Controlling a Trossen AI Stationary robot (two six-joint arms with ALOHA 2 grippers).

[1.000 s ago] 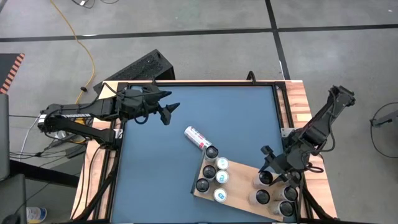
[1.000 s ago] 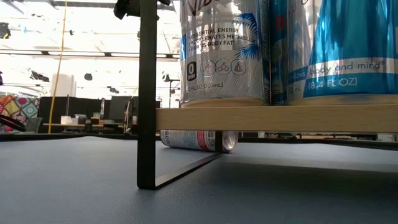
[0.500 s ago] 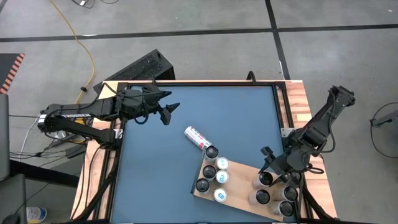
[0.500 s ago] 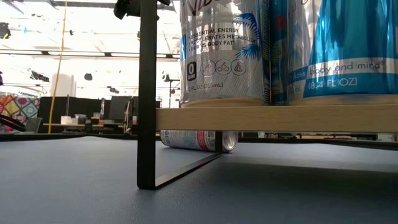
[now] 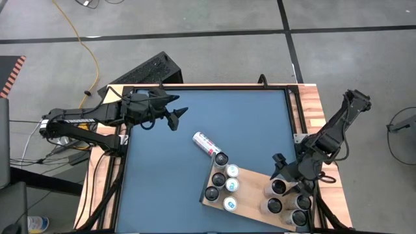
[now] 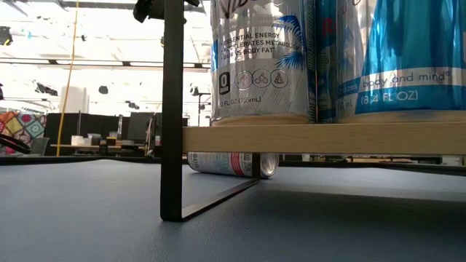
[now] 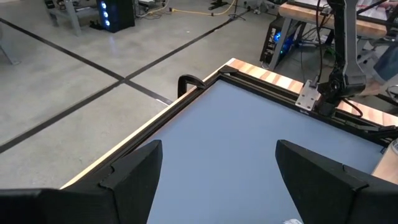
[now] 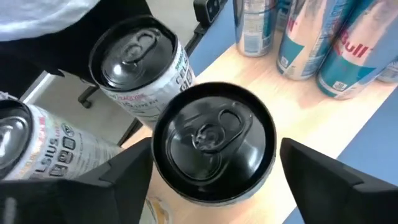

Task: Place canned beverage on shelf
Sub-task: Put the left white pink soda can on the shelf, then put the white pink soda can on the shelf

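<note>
The shelf [image 5: 250, 190] is a light wooden board on black legs, near the table's front right. My right gripper [image 5: 286, 178] stands open over its right end, pointing slantwise down. Its fingers [image 8: 127, 177] flank a silver black-topped can [image 8: 213, 143] that stands upright on the board, with narrow gaps on both sides. Another can [image 5: 204, 143] lies on its side on the blue tabletop just beyond the shelf, also seen under the board [image 6: 233, 164]. My left gripper [image 5: 177, 117] hangs open above the table's far left part [image 7: 217, 168].
Several cans stand at the shelf's left end [image 5: 224, 182] and more around my right gripper [image 5: 289, 209]; white cans [image 8: 140, 62] crowd the flanked one. A black shelf leg [image 6: 172, 109] stands on the tabletop. Bare blue tabletop [image 5: 195, 110] lies at the far middle.
My right gripper has opened its fingers around the black-topped can and let go of it. The can stays upright on the shelf. The arm has kept its place.
</note>
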